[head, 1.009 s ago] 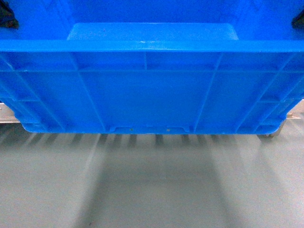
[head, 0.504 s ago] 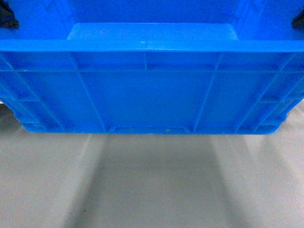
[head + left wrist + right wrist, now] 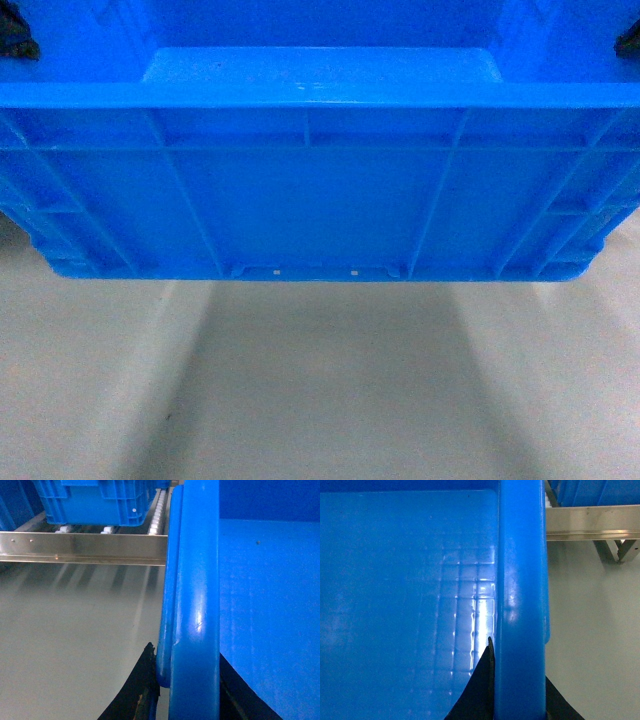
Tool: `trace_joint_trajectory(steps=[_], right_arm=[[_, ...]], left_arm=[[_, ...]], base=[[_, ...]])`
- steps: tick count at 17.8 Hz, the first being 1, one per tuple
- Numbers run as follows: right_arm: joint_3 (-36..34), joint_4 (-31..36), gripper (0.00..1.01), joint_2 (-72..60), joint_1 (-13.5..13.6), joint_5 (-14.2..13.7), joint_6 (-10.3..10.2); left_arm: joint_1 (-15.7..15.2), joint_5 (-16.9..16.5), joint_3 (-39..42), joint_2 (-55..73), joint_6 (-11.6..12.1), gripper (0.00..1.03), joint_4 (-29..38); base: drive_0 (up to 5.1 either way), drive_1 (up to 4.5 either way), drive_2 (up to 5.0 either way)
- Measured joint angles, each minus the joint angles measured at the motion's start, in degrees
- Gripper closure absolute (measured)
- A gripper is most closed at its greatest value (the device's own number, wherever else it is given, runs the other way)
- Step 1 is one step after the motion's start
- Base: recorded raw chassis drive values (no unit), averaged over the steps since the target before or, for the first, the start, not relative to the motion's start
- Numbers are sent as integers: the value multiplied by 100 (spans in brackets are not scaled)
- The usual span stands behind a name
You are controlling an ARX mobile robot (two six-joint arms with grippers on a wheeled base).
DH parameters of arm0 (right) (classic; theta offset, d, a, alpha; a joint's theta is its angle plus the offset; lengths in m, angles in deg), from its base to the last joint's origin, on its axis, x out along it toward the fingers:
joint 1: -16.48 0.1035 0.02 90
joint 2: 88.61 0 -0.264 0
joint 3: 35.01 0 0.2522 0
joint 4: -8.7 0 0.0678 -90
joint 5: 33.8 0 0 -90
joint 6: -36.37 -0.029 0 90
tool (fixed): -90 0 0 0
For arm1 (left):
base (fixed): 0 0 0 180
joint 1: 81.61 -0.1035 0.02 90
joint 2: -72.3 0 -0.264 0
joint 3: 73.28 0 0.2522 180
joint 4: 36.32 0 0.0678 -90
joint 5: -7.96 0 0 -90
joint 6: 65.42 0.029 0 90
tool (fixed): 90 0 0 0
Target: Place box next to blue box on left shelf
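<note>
The box [image 3: 320, 200], a large bright blue ribbed crate, fills the upper half of the head view and hangs above the grey floor. My left gripper [image 3: 192, 680] is shut on its left rim, one black finger [image 3: 145, 685] outside and one inside. On the opposite rim my right gripper [image 3: 520, 685] is shut, its fingers [image 3: 482, 690] astride the edge. Ahead, the left shelf [image 3: 85, 547] shows its steel front lip and white rollers [image 3: 156, 515]. A blue box [image 3: 95, 502] rests on those rollers to the left of my held box.
Grey floor [image 3: 320, 390] lies below the box, crossed by its shadow. In the right wrist view the steel lip [image 3: 592, 522] continues, with a grey frame leg [image 3: 615, 550] under it and more blue plastic [image 3: 590, 492] above.
The steel parts and striped shadows seen under the box a second ago have left the head view; only plain floor shows there now. The box sits the same in the frame.
</note>
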Motion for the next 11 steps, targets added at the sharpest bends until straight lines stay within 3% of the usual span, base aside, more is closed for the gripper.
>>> trace_joint_trajectory(steps=[8,11], right_arm=[[0,0,94,0,0,0,0],[0,-13,94,0,0,0,0]], left_arm=[[0,0,0,0,0,84,0],[0,0,0,0,0,84,-7]], base=[[0,0,0],[0,425,-426]])
